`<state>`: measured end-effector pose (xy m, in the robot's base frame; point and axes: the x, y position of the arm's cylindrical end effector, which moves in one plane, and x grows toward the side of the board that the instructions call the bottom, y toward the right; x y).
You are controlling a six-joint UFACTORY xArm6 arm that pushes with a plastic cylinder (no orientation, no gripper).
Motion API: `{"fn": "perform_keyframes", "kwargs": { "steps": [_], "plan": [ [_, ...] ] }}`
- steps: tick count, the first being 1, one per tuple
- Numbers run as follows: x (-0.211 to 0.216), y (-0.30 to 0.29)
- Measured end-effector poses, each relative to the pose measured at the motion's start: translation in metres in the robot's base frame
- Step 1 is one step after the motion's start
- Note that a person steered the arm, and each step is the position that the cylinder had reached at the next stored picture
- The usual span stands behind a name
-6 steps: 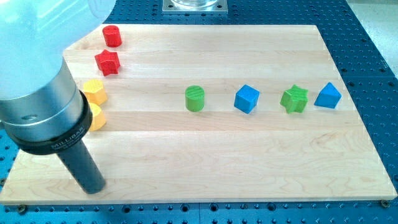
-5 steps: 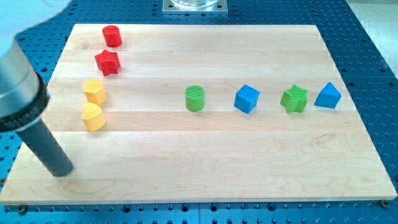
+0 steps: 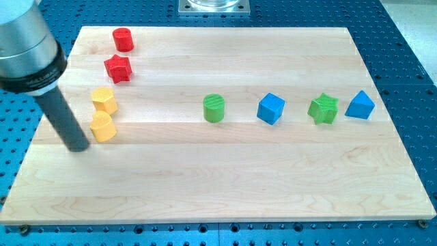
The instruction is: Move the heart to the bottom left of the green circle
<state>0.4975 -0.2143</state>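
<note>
The yellow heart [image 3: 103, 127] lies at the board's left side, below a yellow hexagon [image 3: 104, 100]. The green circle [image 3: 214, 108] stands near the board's middle, well to the right of the heart. My tip [image 3: 77, 147] rests on the board just left of the heart and slightly below it, close to touching it. The dark rod rises up and to the left from there.
A red cylinder [image 3: 123, 39] and a red star [image 3: 117, 68] sit at the top left. Right of the green circle stand a blue cube [image 3: 270, 108], a green star [image 3: 323, 108] and a blue block [image 3: 360, 105]. The wooden board [image 3: 225, 184] lies on a blue perforated table.
My tip has moved up and to the right, from the board's bottom left to just beside the yellow heart. No block has visibly moved.
</note>
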Motion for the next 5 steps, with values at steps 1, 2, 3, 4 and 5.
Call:
{"fn": "perform_keyframes", "kwargs": {
  "steps": [1, 2, 3, 4, 5],
  "plan": [
    [-0.027, 0.013],
    [-0.032, 0.058],
    [-0.016, 0.126],
    [0.011, 0.182],
    [-0.002, 0.284]
  ]
}}
